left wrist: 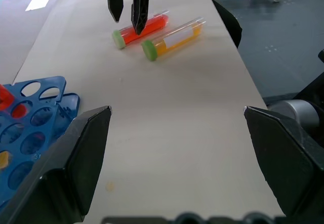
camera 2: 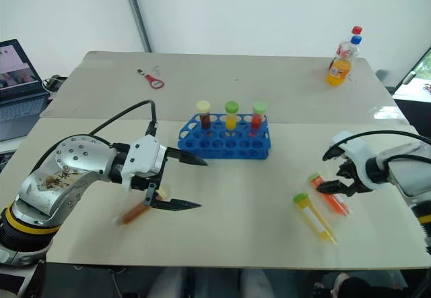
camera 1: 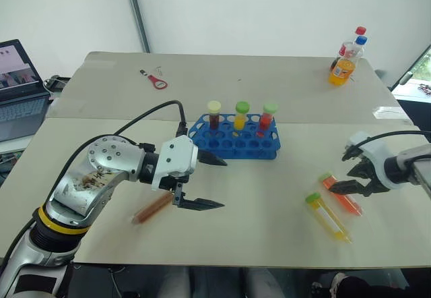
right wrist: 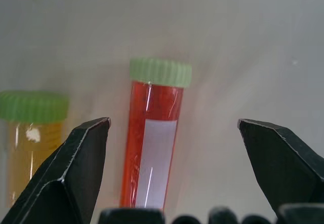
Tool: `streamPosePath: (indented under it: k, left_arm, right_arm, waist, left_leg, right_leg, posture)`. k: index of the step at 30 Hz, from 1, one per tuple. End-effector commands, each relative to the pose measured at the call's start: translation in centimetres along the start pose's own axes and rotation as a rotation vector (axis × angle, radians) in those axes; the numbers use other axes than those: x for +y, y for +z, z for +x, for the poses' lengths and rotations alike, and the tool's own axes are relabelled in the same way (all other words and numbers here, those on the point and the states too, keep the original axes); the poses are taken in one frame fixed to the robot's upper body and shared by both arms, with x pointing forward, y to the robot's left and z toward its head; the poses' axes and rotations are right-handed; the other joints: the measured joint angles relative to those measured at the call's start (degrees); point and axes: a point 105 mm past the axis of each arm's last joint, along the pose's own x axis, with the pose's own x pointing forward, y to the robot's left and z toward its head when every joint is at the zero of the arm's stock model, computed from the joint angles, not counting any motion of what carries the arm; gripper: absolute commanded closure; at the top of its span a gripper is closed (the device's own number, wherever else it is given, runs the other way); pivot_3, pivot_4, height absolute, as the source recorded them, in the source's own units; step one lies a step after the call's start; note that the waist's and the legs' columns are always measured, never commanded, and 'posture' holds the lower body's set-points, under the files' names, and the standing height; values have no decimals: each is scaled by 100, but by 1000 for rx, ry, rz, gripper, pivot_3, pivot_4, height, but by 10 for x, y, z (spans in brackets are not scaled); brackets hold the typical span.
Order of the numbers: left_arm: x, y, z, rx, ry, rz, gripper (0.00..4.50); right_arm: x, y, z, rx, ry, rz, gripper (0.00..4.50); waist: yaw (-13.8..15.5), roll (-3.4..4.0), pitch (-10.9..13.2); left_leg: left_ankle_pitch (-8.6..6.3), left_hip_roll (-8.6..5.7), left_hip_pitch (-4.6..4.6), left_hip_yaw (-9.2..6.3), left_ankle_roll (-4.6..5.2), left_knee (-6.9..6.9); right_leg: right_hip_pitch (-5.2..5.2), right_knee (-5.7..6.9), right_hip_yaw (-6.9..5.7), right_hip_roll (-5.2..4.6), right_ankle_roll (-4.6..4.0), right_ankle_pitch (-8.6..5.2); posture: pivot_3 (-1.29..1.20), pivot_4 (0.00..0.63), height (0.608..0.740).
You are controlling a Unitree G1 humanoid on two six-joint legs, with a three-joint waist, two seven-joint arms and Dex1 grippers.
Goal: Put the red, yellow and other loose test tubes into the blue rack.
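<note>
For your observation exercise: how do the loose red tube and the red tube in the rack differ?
The loose red tube lies flat on the table, between the open right gripper's fingers; the racked red tube stands upright in the blue rack, away from both grippers. Both hold red liquid under a green cap.

Glossy blue plastic rack (camera 1: pixel 236 144)

You cannot read any text here; the white label on the red tube (right wrist: pixel 152 148) is blank.
</note>
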Motion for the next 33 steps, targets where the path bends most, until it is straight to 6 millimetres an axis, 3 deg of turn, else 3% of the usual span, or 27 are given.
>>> streamPosePath:
  k: [1, 5, 10, 12, 17, 21, 27, 33]
  left_arm:
    - [0, 7, 1, -6, 17, 52, 62]
    - [-1, 6, 2, -5, 27, 51, 0]
    - [-1, 3, 3, 0, 39, 52, 0]
    - [1, 0, 2, 6, 48, 51, 0]
    - [19, -9, -15, 23, 191, 11, 0]
    - [35, -12, -29, -14, 351, -27, 0]
    - [38, -15, -31, -37, 396, -67, 0]
    - [41, -8, -27, -72, 405, -90, 0]
  right_arm:
    - [-6, 0, 0, 24, -21, 39, 0]
    - [-4, -3, 4, 58, -7, 40, 1175]
    - [5, -1, 4, 61, 28, 57, 3006]
    - [7, 3, 2, 41, 30, 61, 3452]
    - [17, 42, -25, -175, 23, -71, 3480]
    - [35, 87, -43, -525, -17, -164, 3481]
    - [59, 133, -47, -995, -69, -137, 3483]
    - [75, 155, -42, -1186, -122, -152, 3485]
  waist:
    - [1, 0, 0]
    - [19, 0, 0]
    - [13, 0, 0]
    - [11, 0, 0]
    - [11, 3, 1]
    - [-2, 0, 2]
    - [16, -2, 1]
    - [34, -1, 1]
  left_leg:
    - [0, 0, 0, -1, 0, 0]
    - [0, -1, -1, -2, 0, 1]
    - [0, -1, -1, -8, 0, 1]
    - [0, -1, -1, -9, 0, 1]
    - [0, -1, -2, -9, 0, 1]
    - [0, 0, -3, -19, 1, 1]
    - [2, -3, -11, -31, -3, 2]
    - [12, -8, -28, -37, -21, 3]
  right_leg:
    - [0, 1, 0, 0, 0, 0]
    - [1, 1, -1, -1, 0, 0]
    - [1, 2, -4, 0, 0, 0]
    - [1, 2, -4, 0, 0, 0]
    - [0, 3, -4, 0, 0, 0]
    - [0, 5, -8, 3, 0, 0]
    - [1, 11, -14, 4, 0, 0]
    - [-10, 14, -14, 0, 2, 2]
  posture:
    - [0, 150, 740]
    - [0, 150, 740]
    - [0, 150, 740]
    - [0, 150, 740]
    - [0, 150, 740]
    - [0, 150, 740]
    - [0, 150, 740]
    - [0, 150, 740]
